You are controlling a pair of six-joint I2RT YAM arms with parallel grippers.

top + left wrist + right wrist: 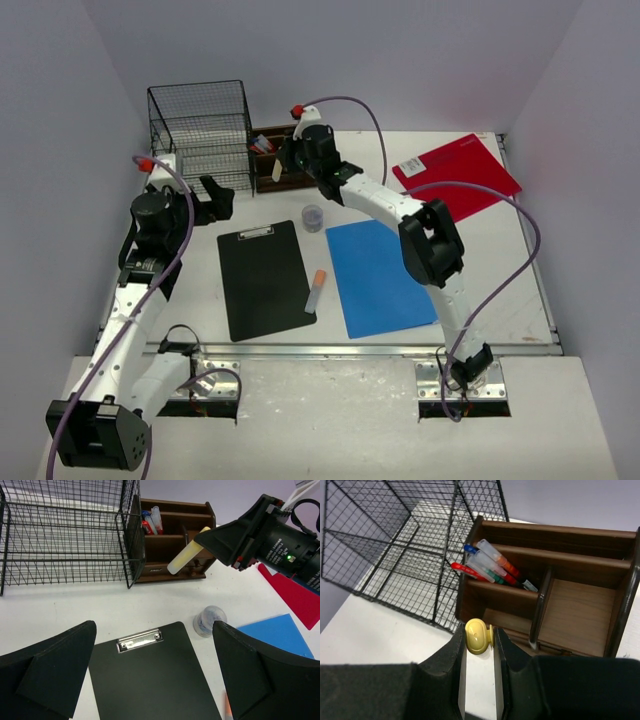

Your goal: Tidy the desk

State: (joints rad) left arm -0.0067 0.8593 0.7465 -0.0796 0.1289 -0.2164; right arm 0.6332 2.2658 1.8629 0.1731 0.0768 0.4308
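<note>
The white desk (500, 270) carries a black clipboard (264, 277), a blue sheet (378, 276), a red folder (458, 175), an orange-capped marker (316, 291) and a small clear jar (312, 217). My right gripper (479, 636) is shut on a yellow highlighter (478, 635), held tilted just in front of the brown wooden organizer (555, 605); it also shows in the left wrist view (187, 550). Several pens (492, 565) lie slanted in the organizer's left middle compartment. My left gripper (152, 680) is open and empty, above the clipboard's top (150, 680).
A black wire basket (203, 132) stands at the back left, beside the organizer (268, 150). The jar (210, 621) sits between clipboard and blue sheet (275, 632). The metal rail (330, 350) runs along the desk's front edge.
</note>
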